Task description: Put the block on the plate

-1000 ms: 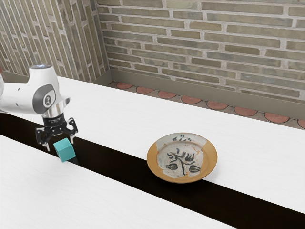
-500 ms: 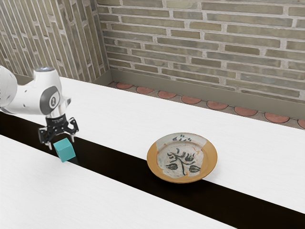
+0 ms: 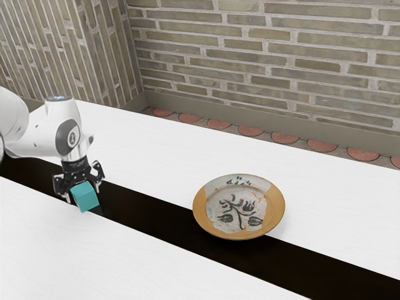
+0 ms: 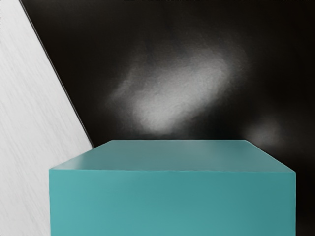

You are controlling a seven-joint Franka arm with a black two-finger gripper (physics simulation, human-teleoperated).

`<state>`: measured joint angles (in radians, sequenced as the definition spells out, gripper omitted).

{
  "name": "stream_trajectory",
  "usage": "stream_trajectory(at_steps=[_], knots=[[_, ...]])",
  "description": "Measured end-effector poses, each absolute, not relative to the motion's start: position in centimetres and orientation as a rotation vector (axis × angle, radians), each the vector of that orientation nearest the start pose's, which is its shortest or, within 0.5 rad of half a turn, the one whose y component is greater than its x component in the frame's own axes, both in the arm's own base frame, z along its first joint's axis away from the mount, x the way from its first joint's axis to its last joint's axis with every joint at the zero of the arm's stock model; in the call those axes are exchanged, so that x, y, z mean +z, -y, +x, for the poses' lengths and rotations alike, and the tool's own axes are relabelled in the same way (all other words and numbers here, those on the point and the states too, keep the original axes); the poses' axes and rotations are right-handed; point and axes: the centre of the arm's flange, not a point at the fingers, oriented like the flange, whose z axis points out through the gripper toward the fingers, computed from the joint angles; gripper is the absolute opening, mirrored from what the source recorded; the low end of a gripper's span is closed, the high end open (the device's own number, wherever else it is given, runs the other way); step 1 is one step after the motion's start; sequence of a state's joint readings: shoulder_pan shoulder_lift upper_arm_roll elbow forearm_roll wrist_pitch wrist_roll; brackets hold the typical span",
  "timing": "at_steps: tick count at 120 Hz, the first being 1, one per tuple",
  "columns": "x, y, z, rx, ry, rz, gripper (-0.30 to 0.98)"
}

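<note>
"Looking through my exterior view, I have the pincer [image 3: 84, 194] low over the teal block [image 3: 85, 199]. The arm [image 3: 34, 131] reaches in from that view's left."

"Is your pincer clamped on it?"

"No, I have the two fingers apart, one on either side of the block, with no grip on it."

"And where is the block lying?"

"On the glossy dark strip [image 3: 153, 215] that runs across the white tabletop [image 3: 156, 147], close to the strip's edge. My wrist view shows its flat upper face and one side, large and near the hand. The block sits turned at an angle to the strip's edge, and I can see pale, soft patches of light on the dark surface beyond it."

"What about the plate?"

"I have the plate [image 3: 200, 215] well apart from the block, toward the exterior view's right. It has an ochre rim with paler sections and a dark plant pattern in the middle. Its bare face is turned up, and the block is off it."

"Anything in the background?"

"A brick wall [image 3: 269, 53], with round reddish tiles [image 3: 285, 138] on the floor near its foot."
</note>
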<state>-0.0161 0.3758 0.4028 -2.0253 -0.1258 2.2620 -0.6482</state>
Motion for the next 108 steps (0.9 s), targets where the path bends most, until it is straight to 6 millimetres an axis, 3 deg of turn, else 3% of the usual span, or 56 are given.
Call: stream_trajectory(at_steps=[23, 53, 88, 100, 108], knots=[[26.4, -21.6, 54.7, 0.146, 1.618, -2.624, 0.68], [26.6, -21.6, 54.8, 0.132, 1.621, -2.639, 0.47], [26.8, -21.6, 54.8, 0.127, 1.612, -2.648, 0.41], [27.8, -21.2, 55.0, 0.108, 1.609, -2.663, 0.40], [29.5, -20.4, 55.3, 0.076, 1.599, -2.689, 0.40]])
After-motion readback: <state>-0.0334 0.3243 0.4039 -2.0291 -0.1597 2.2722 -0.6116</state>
